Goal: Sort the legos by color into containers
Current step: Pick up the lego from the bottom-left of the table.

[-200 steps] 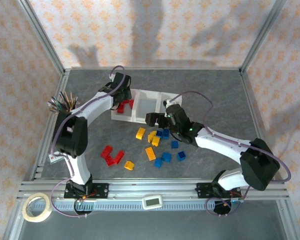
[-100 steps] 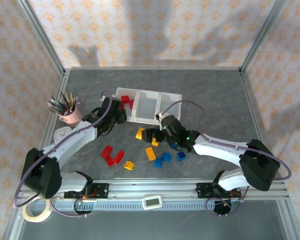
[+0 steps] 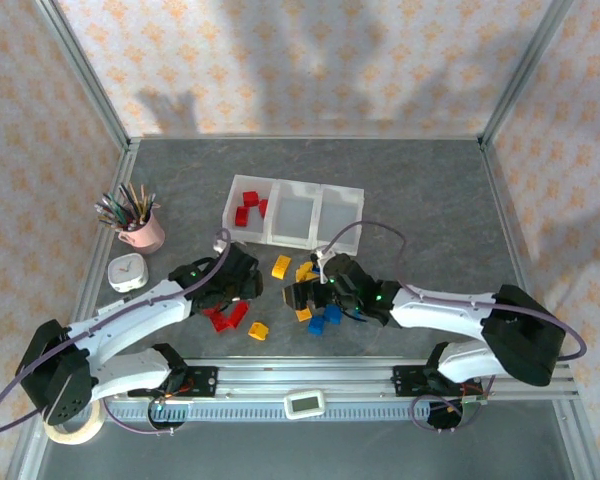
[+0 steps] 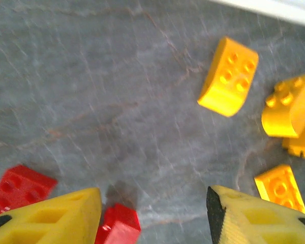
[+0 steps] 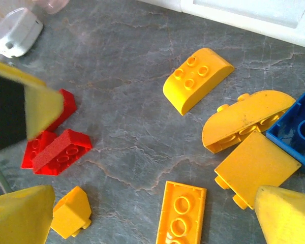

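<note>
Both the left gripper (image 3: pixel 238 290) and right gripper (image 3: pixel 305 295) hang empty, the left part open, the right spread wide, over legos (image 3: pixel 281 266) at lower centre, below the tray (image 3: pixel 295 184) with reds (image 3: pixel 246 210) in its left bin; a pick-up looks due: left closing on a red brick (image 4: pixel 119 229), right on a yellow plate (image 5: pixel 180 213).

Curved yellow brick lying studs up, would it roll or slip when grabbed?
Probably rigid and light: the curved yellow brick looks like hard plastic. Its glossy rounded end might slip. Resting studs up, it should slide, not roll.
</note>
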### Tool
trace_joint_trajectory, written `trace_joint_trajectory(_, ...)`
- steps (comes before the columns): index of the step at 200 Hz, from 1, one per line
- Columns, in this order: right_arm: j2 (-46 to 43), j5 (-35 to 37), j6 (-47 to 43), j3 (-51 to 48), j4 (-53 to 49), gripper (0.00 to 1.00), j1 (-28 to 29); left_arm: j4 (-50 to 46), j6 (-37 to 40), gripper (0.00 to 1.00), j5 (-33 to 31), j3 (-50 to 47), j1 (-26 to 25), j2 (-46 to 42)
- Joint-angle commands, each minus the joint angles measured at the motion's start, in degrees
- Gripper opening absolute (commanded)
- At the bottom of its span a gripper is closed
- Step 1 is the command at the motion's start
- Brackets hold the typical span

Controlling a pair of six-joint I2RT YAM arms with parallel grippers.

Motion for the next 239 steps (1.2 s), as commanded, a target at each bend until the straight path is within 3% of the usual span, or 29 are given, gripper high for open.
trace_joint_trajectory(1, -2.2, 0.0, 1.3, -2.0, 3.9, 1.00, 0.8, -3.3, -4.4, 0.59, -0.6, -1.4, -2.6, -0.1)
trace_joint_trajectory(123, -2.6, 1.7, 2.1, -3.6, 4.8, 1.00, 1.3, -4.4, -8.7, 0.56, -7.0, -3.6, -7.2, 9.4)
trace_joint_trajectory(239, -1.5, 2.8, 1.7, -3.0, 4.5, 1.00, 1.3, -2.5, -8.3, 0.58, -5.3, -3.8, -8.3, 12.8)
